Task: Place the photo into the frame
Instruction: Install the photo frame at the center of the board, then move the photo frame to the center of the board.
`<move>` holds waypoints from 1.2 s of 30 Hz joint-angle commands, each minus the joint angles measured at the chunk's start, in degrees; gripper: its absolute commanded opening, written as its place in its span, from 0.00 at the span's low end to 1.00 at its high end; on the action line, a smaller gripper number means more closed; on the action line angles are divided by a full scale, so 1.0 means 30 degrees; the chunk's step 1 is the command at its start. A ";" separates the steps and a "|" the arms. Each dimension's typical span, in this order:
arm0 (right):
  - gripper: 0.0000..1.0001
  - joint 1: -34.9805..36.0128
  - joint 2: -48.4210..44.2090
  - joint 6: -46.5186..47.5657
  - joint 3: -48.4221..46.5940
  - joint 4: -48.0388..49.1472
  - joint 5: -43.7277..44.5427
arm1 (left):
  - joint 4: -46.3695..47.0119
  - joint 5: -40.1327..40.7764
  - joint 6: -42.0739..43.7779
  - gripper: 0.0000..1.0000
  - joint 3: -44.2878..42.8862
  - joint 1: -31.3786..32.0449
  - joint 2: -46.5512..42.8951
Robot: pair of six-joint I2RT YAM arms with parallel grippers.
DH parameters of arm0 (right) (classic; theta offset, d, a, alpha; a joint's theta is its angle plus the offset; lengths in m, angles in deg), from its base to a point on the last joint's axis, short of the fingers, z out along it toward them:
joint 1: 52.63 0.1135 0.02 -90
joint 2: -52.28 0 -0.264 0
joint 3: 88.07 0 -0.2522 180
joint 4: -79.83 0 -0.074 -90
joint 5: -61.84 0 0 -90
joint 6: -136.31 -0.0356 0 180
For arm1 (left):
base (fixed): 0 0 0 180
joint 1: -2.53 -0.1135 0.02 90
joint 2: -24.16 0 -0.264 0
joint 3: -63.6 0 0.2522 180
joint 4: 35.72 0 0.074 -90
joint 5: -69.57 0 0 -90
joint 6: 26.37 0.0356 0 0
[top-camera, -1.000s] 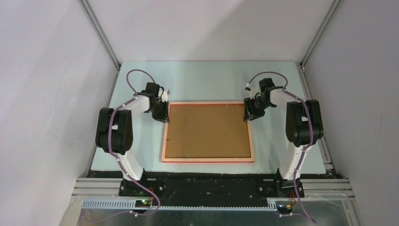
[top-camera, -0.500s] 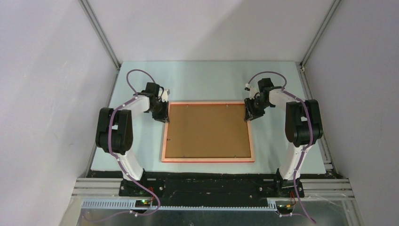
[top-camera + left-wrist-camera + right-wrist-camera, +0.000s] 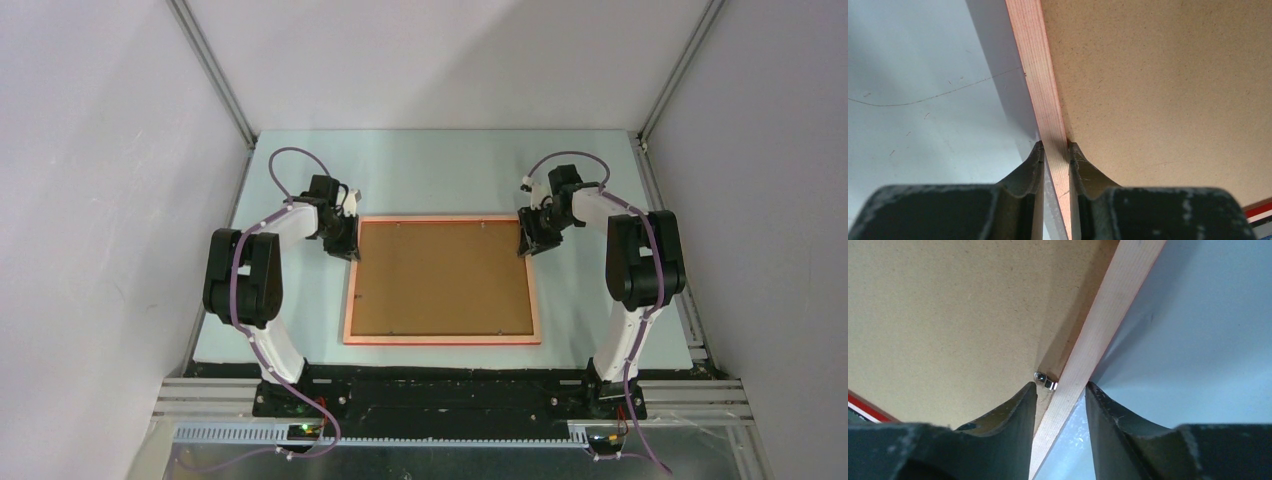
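Now my left gripper (image 3: 1054, 150) is clamped on the left rail of the frame (image 3: 1034, 70) near its far corner. It lies back-up, long axis crosswise between my arms, brown backing board (image 3: 440, 280) in, photo unseen. My right gripper (image 3: 1061, 387) straddles the right rail; I cannot tell if it bites.

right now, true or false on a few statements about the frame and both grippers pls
The frame lies back side up on the table. True.
The left gripper is shut on the frame's left rail. True.
The right gripper hangs clear of the frame. False: its jaws straddle the right rail, beside a small metal clip.
Both grippers are at the frame's near corners. False: they are at its far corners.
A brown backing board fills the frame. True.
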 commanded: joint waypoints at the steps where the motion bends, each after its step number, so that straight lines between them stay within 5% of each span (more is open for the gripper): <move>1: 0.47 -0.0260 0.0265 0.0158 -0.0462 0.0498 -0.0631 | -0.0308 -0.1214 0.0349 0.00 0.0490 0.0106 0.0188; 12: 0.52 -0.1278 -0.0724 -0.0035 -0.0418 0.0144 -0.1624 | -0.0319 -0.1256 0.0313 0.00 0.0464 0.0029 0.0147; 36: 0.38 -0.1643 -0.0005 0.0221 0.0226 -0.0365 -0.3121 | -0.0328 -0.1500 0.0379 0.00 0.0431 -0.0089 0.0210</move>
